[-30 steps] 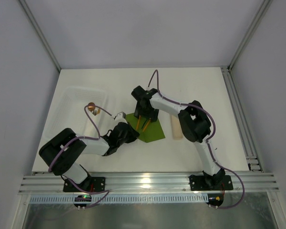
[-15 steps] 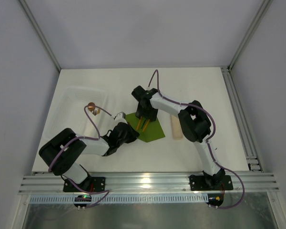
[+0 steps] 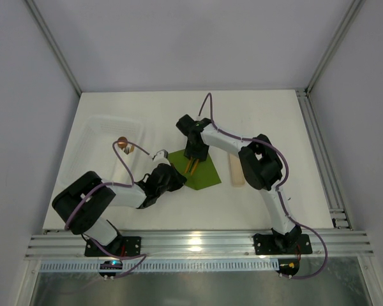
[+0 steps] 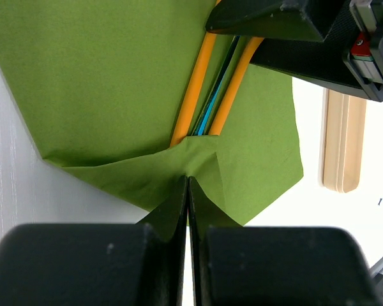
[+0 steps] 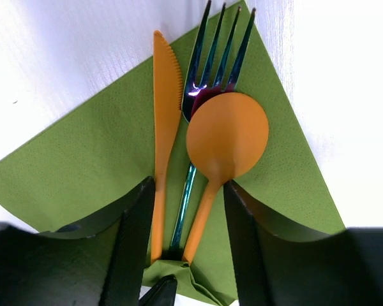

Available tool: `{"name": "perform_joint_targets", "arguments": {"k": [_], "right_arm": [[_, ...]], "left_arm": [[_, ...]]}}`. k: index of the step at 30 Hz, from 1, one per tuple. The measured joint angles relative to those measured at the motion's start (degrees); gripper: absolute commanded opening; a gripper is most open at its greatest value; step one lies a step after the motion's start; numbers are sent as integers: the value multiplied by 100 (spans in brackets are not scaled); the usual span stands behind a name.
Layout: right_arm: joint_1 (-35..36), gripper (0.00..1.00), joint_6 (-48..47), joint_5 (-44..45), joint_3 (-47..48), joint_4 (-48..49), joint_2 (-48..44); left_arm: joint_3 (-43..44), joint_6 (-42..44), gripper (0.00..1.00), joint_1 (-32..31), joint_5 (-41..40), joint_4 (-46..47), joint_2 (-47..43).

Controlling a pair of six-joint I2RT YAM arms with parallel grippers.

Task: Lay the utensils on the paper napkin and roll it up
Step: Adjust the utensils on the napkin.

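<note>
Napkin [image 4: 115, 76] corner sits pinched in my left gripper [image 4: 188, 185], jaws pressed together. Orange knife [image 5: 166, 95], iridescent fork [image 5: 207, 64] and orange spoon [image 5: 226, 137] lie on it, my right gripper [image 5: 188, 185] spread astride them. A jerky roll could scatter them.

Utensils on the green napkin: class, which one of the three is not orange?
The fork. It is shiny blue-purple metal and lies in the middle, between the orange knife and the orange spoon on the napkin.
</note>
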Motion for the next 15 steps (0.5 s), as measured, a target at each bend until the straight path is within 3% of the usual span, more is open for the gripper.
{"name": "perform_joint_targets", "arguments": {"k": [7,15], "right_arm": [[0,48,2,4,0,0,0],[0,33,2,20,2,-15,2]], "left_arm": [[-2,0,0,0,0,0,0],[-2,2,0,0,0,0,0]]}}
